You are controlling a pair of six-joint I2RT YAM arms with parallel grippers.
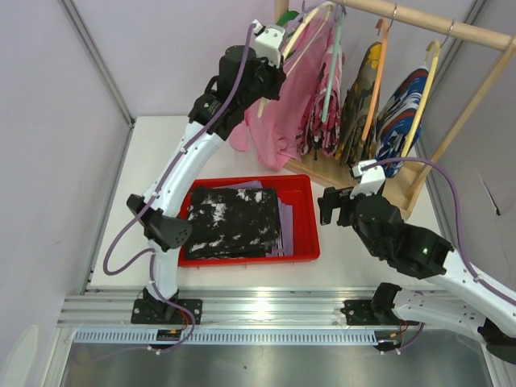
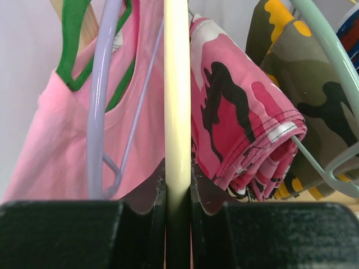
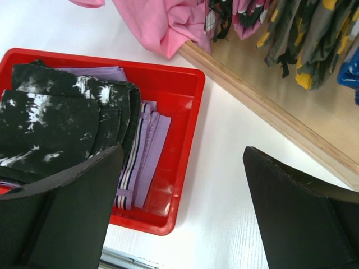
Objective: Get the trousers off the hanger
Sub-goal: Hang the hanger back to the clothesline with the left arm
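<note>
Trousers point(image 1: 234, 222) are lying folded in the red tray point(image 1: 305, 187), black pair point(image 3: 50, 123) over lavender pair point(image 3: 152, 140), just left of my right gripper point(image 3: 179, 190), hanging wide open; my left gripper point(image 2: 178, 193) is clenching a cream hanger point(image 2: 177, 84) higher up, behind.

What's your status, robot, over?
Left gripper shut on cream hanger. Right gripper open, over table. Black trousers atop lavender trousers in red tray. Pink shirt beside hanger.

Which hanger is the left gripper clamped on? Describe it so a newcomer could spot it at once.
Start at the wooden clothes rail, at its left end by the pink shirt. The left gripper pinches the cream hanger; beside it hang a lavender hanger, a green hanger and a mint hanger.
</note>
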